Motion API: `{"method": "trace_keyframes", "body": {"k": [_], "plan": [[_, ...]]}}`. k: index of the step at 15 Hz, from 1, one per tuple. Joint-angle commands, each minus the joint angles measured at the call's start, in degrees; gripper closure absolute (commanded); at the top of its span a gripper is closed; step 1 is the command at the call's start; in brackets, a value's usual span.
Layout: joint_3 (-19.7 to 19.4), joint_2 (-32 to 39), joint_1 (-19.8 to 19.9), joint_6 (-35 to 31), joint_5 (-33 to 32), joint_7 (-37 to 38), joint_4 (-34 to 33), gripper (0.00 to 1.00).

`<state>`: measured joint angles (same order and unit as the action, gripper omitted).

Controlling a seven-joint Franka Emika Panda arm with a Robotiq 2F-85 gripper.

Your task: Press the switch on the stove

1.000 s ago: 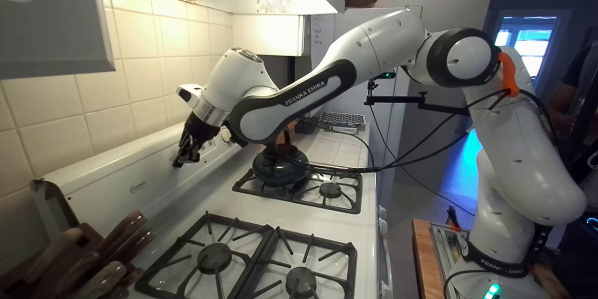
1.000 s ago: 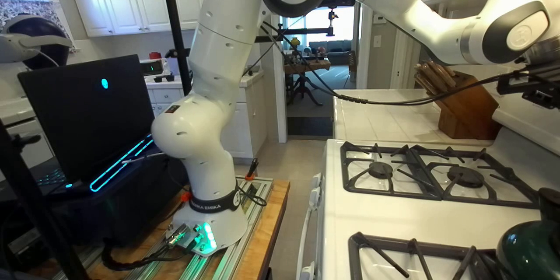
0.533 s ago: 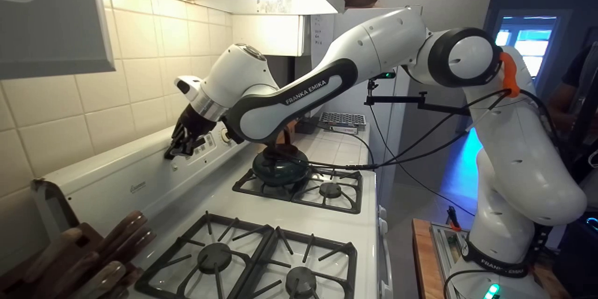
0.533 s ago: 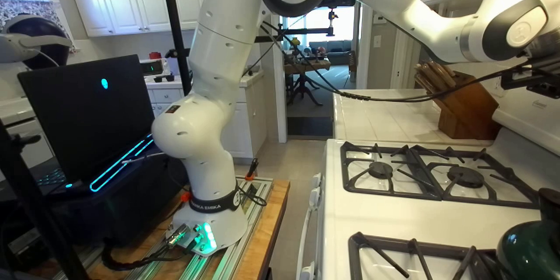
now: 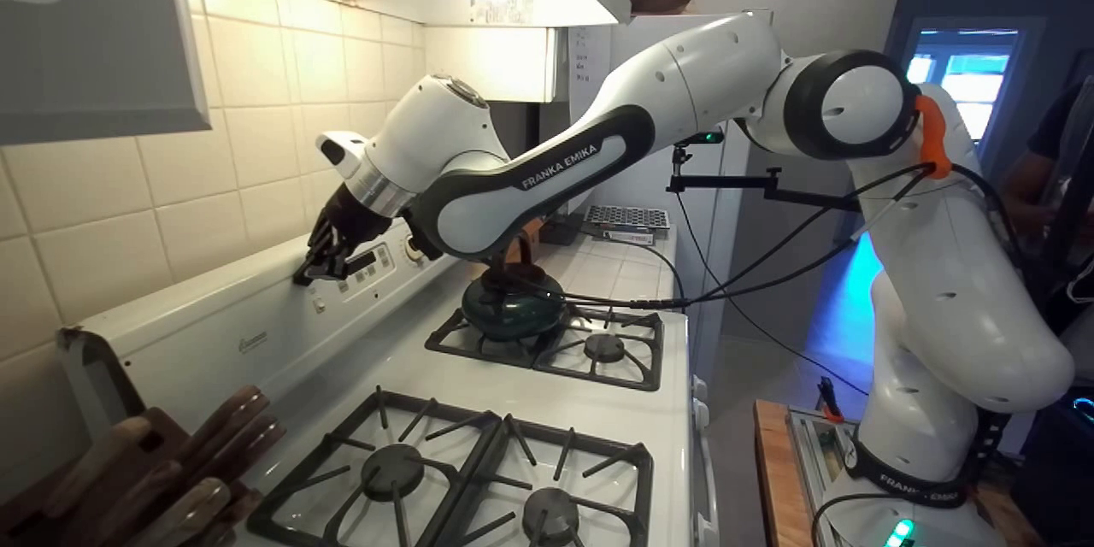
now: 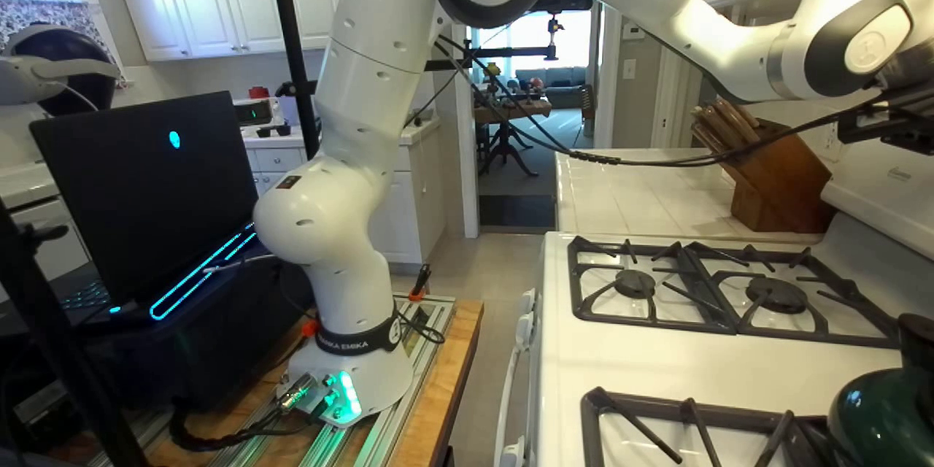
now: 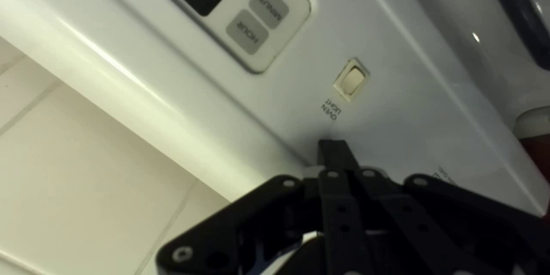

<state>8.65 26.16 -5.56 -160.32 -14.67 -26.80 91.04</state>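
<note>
The black tool (image 7: 337, 152), its fingers (image 7: 338, 160) pressed together, presumably to make one firm prod, is angled at the back panel (image 7: 296, 94) of the stove (image 5: 487, 385). There the cream rocker switch (image 7: 352, 80) sits beside its OVEN LIGHT label (image 7: 331, 109), near the fingers but apart.

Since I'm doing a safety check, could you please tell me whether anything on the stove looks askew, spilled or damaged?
Nothing stands out: the kettle stands upright, I see no spill on the visible stove top, and the oven light switch looks intact in the wrist view.
</note>
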Motion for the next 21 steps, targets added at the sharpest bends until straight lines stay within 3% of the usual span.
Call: {"method": "trace_keyframes", "body": {"k": [1,11,18,21], "plan": [[-1.66,1.09,-1.05,0.66,-1.8,1.39,-2.57,1.0],[-2.31,-3.6,-2.0,2.32,-0.5,8.24,1.77,1.0],[-2.1,-7.86,-2.16,11.95,1.11,13.06,5.2,1.0],[-2.04,-9.62,-2.08,11.3,1.51,15.53,8.31,1.0]]}}
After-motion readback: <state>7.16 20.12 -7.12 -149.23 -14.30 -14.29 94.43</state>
